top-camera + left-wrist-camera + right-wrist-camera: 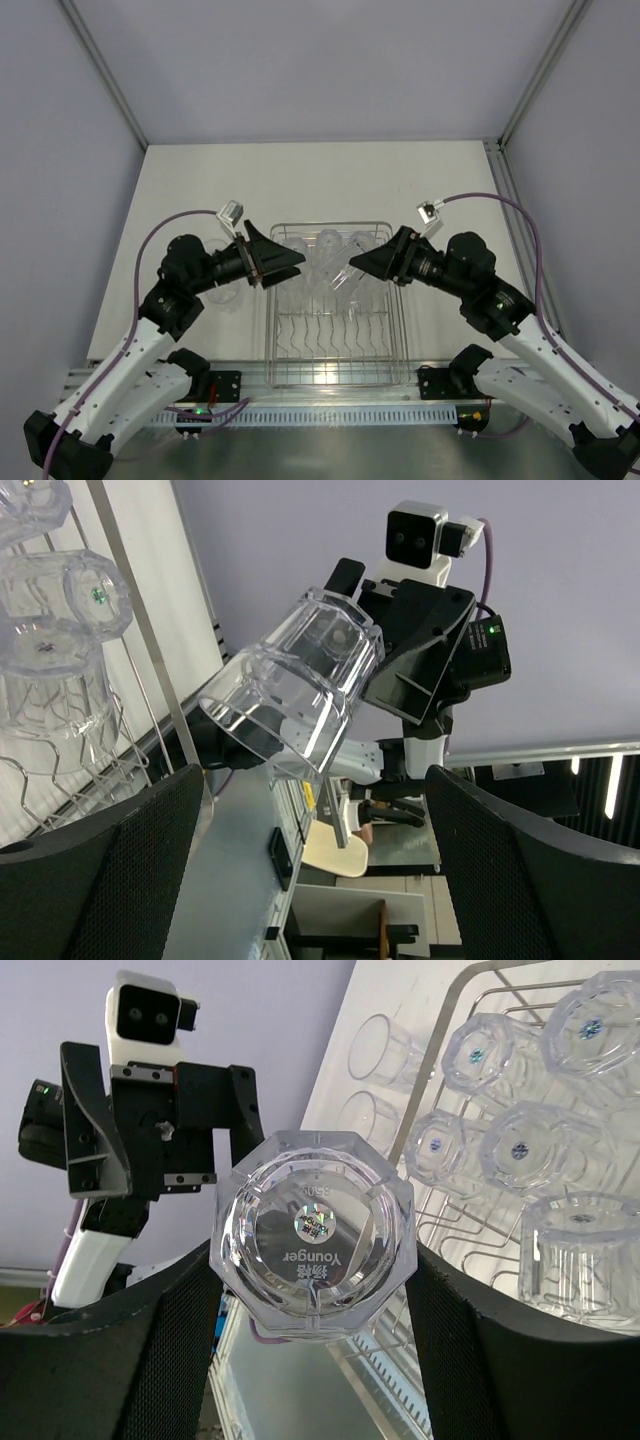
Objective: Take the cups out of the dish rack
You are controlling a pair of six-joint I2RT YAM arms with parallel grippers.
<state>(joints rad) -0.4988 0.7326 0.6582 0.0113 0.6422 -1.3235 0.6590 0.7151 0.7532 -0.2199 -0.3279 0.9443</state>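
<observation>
My right gripper point(312, 1265) is shut on a clear faceted cup point(312, 1235), gripped by its sides with the base facing the camera. It hangs tilted over the silver wire dish rack point(270, 330). In the top view this cup point(343, 278) is between the two grippers. My left gripper point(312, 780) stands open just left of it, pointing at it; the held cup point(295, 695) lies ahead of its fingers, mouth towards them. Several more cups point(325, 248) sit upside down at the far end of the rack.
Two clear cups point(385, 1050) stand on the table left of the rack, near the left arm point(180, 285). The rack's front half holds a row of curved prongs point(330, 335). Grey walls close in the table on three sides.
</observation>
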